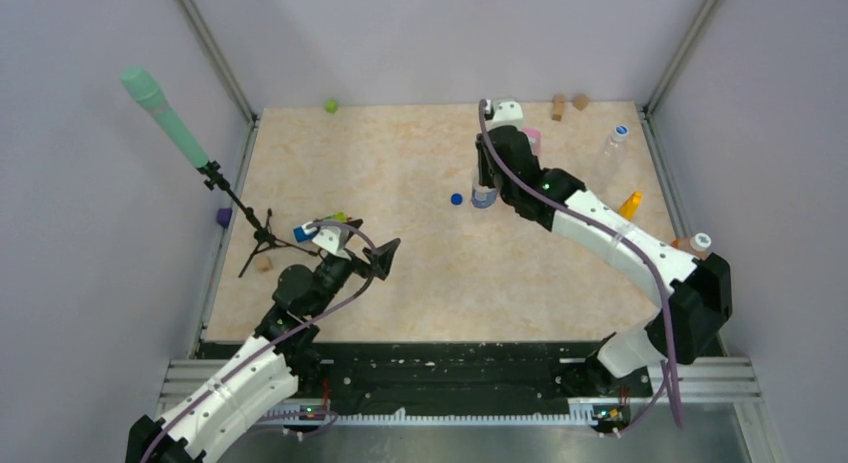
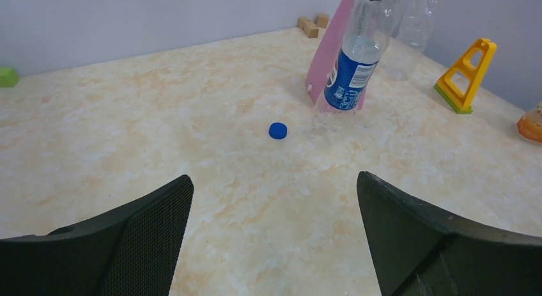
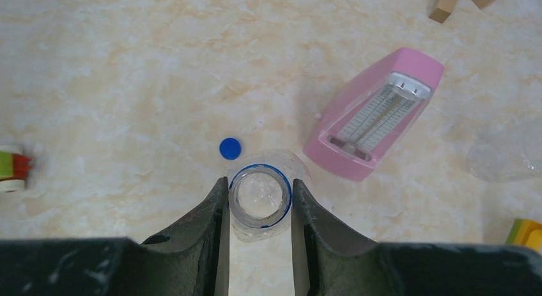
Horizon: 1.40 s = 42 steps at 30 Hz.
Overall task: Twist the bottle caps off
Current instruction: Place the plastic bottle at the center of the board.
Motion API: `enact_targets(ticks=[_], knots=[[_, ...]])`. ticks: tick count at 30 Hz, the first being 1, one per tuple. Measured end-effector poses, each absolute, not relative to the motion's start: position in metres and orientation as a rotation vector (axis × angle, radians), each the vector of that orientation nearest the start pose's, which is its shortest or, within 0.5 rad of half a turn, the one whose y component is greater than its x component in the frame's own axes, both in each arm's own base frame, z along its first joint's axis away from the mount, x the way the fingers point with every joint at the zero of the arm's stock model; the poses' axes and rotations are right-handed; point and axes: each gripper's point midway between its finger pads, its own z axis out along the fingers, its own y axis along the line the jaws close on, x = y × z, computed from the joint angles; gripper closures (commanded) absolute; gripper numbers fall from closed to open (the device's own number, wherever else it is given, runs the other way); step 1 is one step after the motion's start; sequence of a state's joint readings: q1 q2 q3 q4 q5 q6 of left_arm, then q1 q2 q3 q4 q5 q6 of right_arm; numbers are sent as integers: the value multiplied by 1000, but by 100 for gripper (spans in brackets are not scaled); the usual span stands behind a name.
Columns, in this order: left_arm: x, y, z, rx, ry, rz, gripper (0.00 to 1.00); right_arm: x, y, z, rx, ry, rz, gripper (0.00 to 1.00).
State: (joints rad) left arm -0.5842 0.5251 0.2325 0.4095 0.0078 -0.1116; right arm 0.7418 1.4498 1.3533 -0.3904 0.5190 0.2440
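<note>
The short clear bottle with the blue label (image 1: 484, 195) stands mid-table, leaning slightly, its mouth open (image 3: 260, 203). My right gripper (image 1: 486, 181) is shut on its neck, a finger on each side (image 3: 259, 188). It also shows in the left wrist view (image 2: 349, 73). The dark blue cap (image 1: 456, 198) lies loose on the table just left of it (image 3: 230, 148) (image 2: 277, 130). The taller clear bottle (image 1: 608, 158) and the orange-tinted bottle (image 1: 690, 247) at the right carry pale caps. My left gripper (image 1: 385, 258) is open and empty (image 2: 275, 181), well above the table's left side.
A pink metronome (image 1: 531, 139) stands right behind the held bottle (image 3: 376, 117). A yellow object (image 1: 630, 204) is at the right (image 2: 465, 75). Wood blocks (image 1: 568, 104) and a green cube (image 1: 330, 106) are by the back wall. A microphone stand (image 1: 235, 198) is at the left edge.
</note>
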Motion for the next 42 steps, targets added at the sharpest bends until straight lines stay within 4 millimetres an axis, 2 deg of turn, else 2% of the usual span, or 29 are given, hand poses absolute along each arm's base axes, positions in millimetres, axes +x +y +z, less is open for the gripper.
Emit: enact_targets(ticks=[6, 10, 13, 18, 24, 26, 27, 33, 36, 42], knots=[[244, -167, 214, 336, 1471, -576, 1, 388, 214, 244, -162, 2034, 42, 100], [244, -167, 213, 337, 1474, -575, 1, 405, 212, 233, -152, 2062, 36, 100], [244, -167, 211, 337, 1482, -571, 1, 417, 214, 231, -139, 2061, 50, 100], [246, -165, 205, 337, 1505, -555, 1, 423, 215, 231, -135, 2058, 85, 99], [246, -165, 197, 347, 1535, -544, 1, 425, 218, 231, -140, 2062, 106, 91], [247, -165, 196, 349, 1539, -542, 1, 429, 221, 231, -144, 2063, 111, 80], [247, -166, 195, 350, 1542, -541, 1, 430, 222, 231, -145, 2063, 114, 78], [248, -167, 194, 359, 1556, -533, 1, 432, 224, 231, -148, 2065, 129, 77], [249, -167, 192, 365, 1564, -528, 1, 432, 225, 231, -151, 2066, 131, 68], [250, -167, 190, 372, 1577, -522, 1, 432, 226, 231, -154, 2066, 136, 58]])
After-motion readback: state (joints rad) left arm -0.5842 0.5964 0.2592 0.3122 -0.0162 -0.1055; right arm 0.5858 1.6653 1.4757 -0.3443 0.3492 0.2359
